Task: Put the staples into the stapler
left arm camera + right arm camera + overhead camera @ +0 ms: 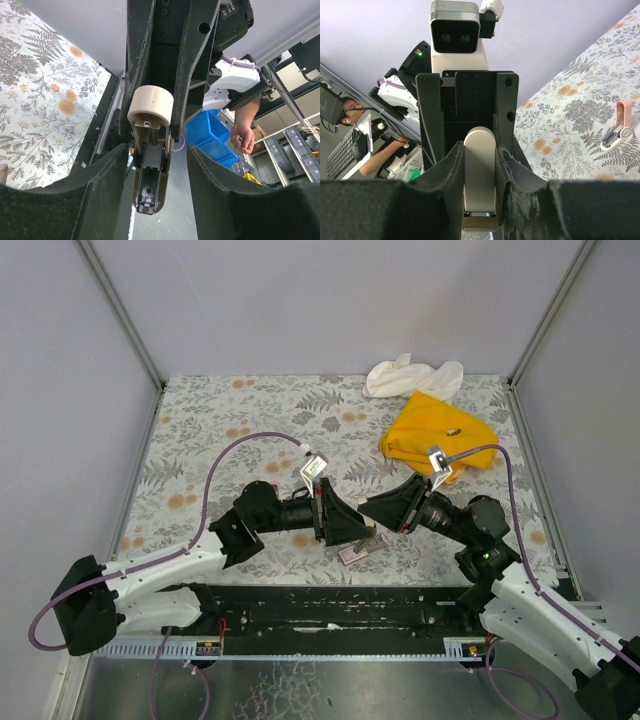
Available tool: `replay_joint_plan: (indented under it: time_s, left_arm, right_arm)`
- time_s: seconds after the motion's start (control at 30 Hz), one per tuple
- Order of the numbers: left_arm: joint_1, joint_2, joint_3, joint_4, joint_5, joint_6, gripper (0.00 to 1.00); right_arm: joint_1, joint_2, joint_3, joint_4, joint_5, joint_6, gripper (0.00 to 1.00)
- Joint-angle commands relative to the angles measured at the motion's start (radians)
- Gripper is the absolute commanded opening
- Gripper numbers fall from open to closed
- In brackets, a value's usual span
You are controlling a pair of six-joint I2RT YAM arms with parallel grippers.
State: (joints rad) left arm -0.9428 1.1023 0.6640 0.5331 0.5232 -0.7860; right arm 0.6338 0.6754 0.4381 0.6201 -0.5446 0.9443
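Observation:
My right gripper (480,150) is shut on the beige stapler (480,172) and holds it off the table at mid-scene (373,533). In the left wrist view the stapler (150,175) hangs with its dark magazine channel showing. My left gripper (156,155) straddles the stapler. Its fingers (100,200) are close on either side, with a narrow gap still showing on the right. From above, the left gripper (347,520) and right gripper (385,510) meet nose to nose. A small pink stapler-like tool lies on the table just below them. The pink tool also shows at the right edge of the right wrist view.
A yellow cloth (435,435) and a white cloth (410,375) lie at the back right of the floral table (220,420). A black rail (330,610) runs along the near edge between the arm bases. A blue bin (215,135) stands beyond the table.

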Motion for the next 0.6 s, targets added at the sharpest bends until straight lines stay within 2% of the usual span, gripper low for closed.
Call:
replay_joint_plan:
  time_s: [0.0, 0.17, 0.47, 0.5, 0.57]
  left_arm:
    - [-0.011, 0.002, 0.014, 0.084, 0.012, -0.004, 0.47]
    - [-0.011, 0.003, 0.011, 0.082, 0.006, -0.008, 0.34]
    - [-0.012, -0.004, 0.005, 0.063, -0.03, -0.018, 0.05]
    - [-0.012, -0.008, 0.005, 0.051, -0.038, -0.016, 0.01]
    - [-0.012, -0.023, -0.001, 0.02, -0.061, -0.009, 0.0]
  right_arm:
    - [-0.003, -0.002, 0.024, 0.08, -0.022, 0.004, 0.03]
    - [-0.003, -0.004, 0.019, 0.077, -0.015, 0.002, 0.03]
    - [-0.003, -0.027, 0.016, 0.041, -0.001, -0.015, 0.04]
    - [-0.003, -0.03, 0.015, 0.034, 0.005, -0.018, 0.06]
    - [-0.003, -0.039, 0.016, 0.005, 0.024, -0.03, 0.21]
